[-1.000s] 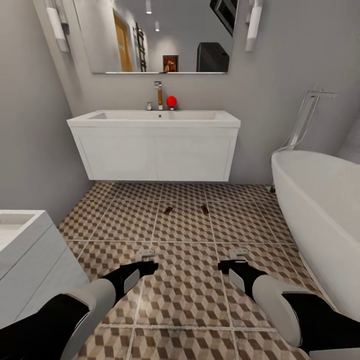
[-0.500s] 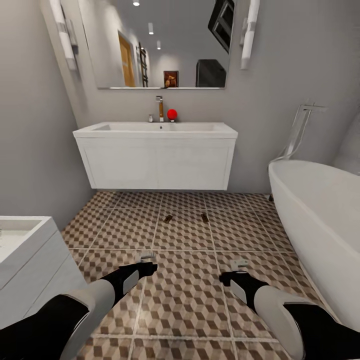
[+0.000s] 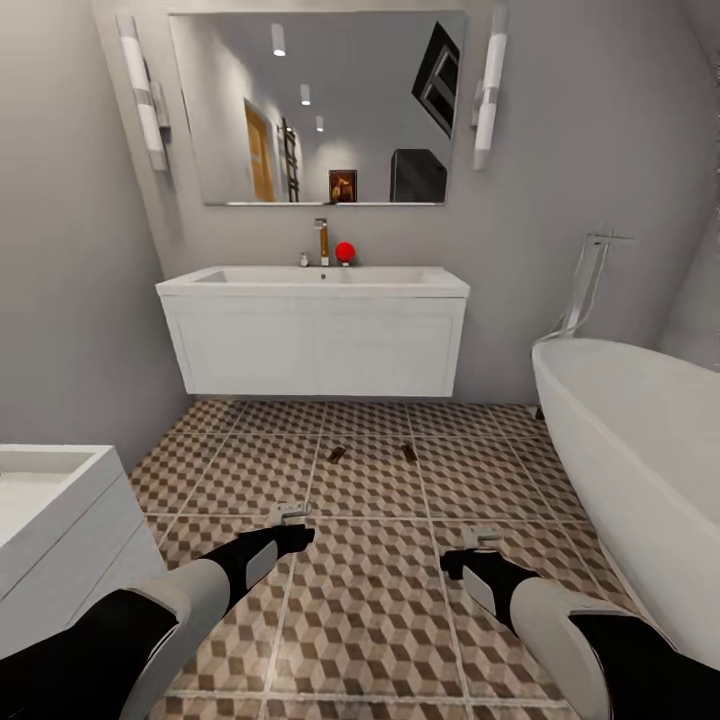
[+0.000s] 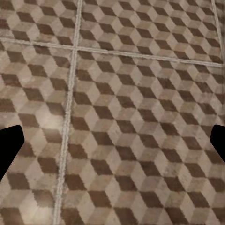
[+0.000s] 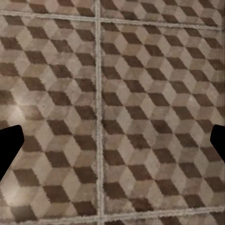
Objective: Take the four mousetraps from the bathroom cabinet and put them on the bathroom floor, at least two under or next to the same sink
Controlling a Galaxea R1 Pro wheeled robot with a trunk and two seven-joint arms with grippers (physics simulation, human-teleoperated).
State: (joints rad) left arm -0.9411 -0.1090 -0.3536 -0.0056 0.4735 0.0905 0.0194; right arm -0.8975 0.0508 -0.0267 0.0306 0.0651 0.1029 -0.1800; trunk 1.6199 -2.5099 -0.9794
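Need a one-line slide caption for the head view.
Two mousetraps lie on the bathroom floor before the sink; both tools, left and right, hang empty.

Head view: high, set back, facing forward and down across the bathroom floor [image 3: 370, 600] toward the wall-hung sink [image 3: 313, 282], mirror [image 3: 320, 105] and bathtub [image 3: 640, 450]; both forearms in the foreground
Left wrist view: close above the tiles [image 4: 122, 108], facing straight down
Right wrist view: same nearness and facing, tiles [image 5: 140, 103]
Shared: cube-patterned floor, common to all three views
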